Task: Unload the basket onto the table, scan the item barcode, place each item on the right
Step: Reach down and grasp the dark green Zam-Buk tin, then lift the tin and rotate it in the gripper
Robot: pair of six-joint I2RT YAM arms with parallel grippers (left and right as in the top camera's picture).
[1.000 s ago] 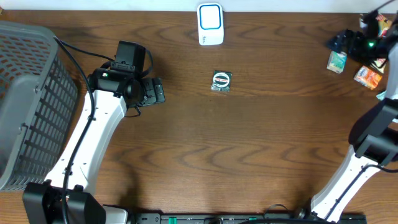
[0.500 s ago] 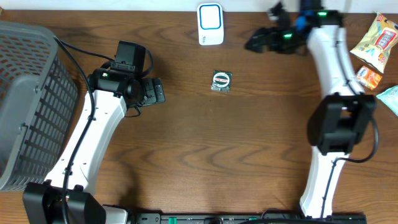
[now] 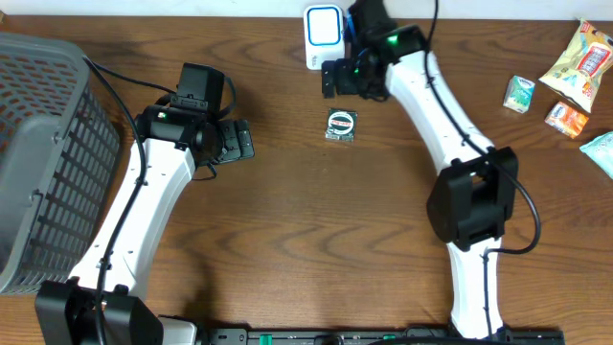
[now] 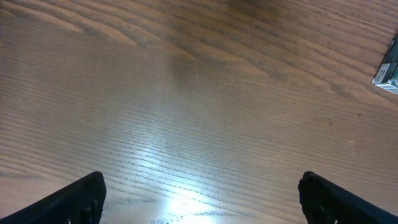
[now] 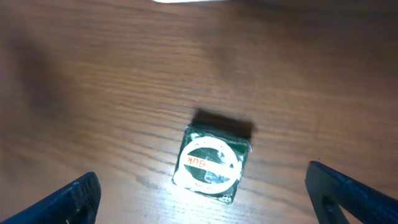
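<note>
The item (image 3: 342,125) is a small green square packet with a white round label, lying flat on the wooden table. A white and blue scanner (image 3: 325,36) stands at the table's far edge behind it. My right gripper (image 3: 343,84) hovers open between scanner and item. In the right wrist view the item (image 5: 211,163) lies below and between the spread fingers of that gripper (image 5: 202,199), untouched. My left gripper (image 3: 241,140) is open to the left of the item, over bare wood. The left wrist view shows the gripper (image 4: 200,190) empty and the item's edge (image 4: 388,68) at far right.
A grey mesh basket (image 3: 38,144) fills the left side. At the far right lie a green box (image 3: 519,93), a yellow bag (image 3: 581,56), an orange box (image 3: 568,119) and a teal packet (image 3: 601,153).
My right arm has swung from the far right corner leftwards to hover by the scanner, just behind the item. The left arm and the item have not moved.
</note>
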